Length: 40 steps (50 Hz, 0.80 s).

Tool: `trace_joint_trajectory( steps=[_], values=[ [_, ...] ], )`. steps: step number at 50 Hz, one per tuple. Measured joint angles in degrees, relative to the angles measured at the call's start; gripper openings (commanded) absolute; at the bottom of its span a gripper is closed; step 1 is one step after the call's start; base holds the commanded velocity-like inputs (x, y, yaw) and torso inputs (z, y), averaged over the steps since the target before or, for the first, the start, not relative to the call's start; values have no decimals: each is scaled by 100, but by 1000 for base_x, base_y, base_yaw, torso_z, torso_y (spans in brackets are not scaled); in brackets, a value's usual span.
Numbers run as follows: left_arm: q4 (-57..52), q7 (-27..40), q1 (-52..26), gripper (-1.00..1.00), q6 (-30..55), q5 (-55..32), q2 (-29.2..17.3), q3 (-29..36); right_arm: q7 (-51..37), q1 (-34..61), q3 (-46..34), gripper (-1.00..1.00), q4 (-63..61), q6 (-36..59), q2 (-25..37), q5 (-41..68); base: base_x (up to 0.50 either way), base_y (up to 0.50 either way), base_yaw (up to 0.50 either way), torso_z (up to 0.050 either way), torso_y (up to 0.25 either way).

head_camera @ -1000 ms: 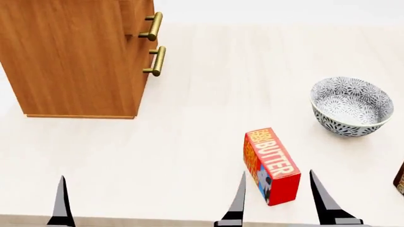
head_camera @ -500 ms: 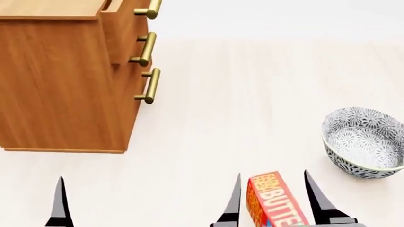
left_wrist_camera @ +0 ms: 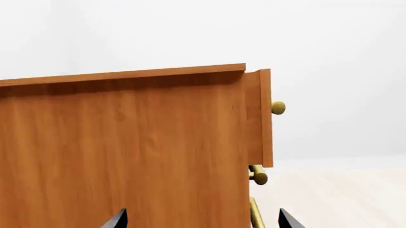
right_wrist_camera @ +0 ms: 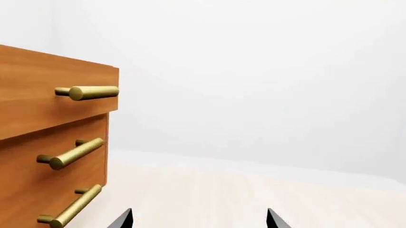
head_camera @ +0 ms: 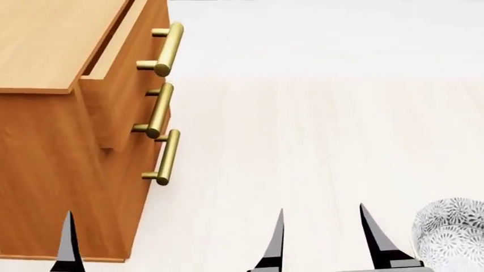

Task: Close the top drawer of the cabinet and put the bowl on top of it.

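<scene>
Uppermost orange-brown wooden drawer front (head_camera: 124,85) with brass-coloured bar handle (head_camera: 165,50): pulled part-way out, proud of the two lower fronts, a dark gap showing behind it under the flat top. Lies ahead and to the left of the right claw (head_camera: 321,209), higher than its tips; just ahead and to the right of the left claw (left_wrist_camera: 201,214), which faces the side wall of the orange-brown wooden cabinet (head_camera: 45,170). Round white ceramic bowl with dark grey leaf pattern (head_camera: 454,235): on the pale floor close beside the right claw, on its right, half cut off by the picture's edge.

Both claws spread wide, gripping nothing.

Step in hand, most likely: the approach to shut the drawer. Next calls for lifting a claw level with the drawer front and pushing it straight in until flush; bowl after that.
</scene>
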State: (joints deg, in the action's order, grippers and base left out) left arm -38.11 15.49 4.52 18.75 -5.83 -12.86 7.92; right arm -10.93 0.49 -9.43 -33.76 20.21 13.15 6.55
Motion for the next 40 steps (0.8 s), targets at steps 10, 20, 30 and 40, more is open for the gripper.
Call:
trace_joint_trajectory(
  steps=[10, 20, 30, 40],
  values=[
    [-37, 66, 26, 100, -19, -41, -60, 11, -43, -4, -23, 100, -12, -17, 36, 22, 500, 0, 0, 0, 0],
    [-35, 122, 39, 100, -52, -72, -107, 32, -79, -9, -42, 100, 9, -50, 67, 40, 500, 0, 0, 0, 0],
    [-34, 173, 36, 100, -65, -99, -149, 58, -118, -8, -58, 100, 36, -83, 95, 49, 500, 0, 0, 0, 0],
    [-43, 221, 46, 100, -81, -132, -190, 75, -172, -15, -78, 100, 60, -130, 126, 29, 5, 0, 0, 0, 0]
  ],
)
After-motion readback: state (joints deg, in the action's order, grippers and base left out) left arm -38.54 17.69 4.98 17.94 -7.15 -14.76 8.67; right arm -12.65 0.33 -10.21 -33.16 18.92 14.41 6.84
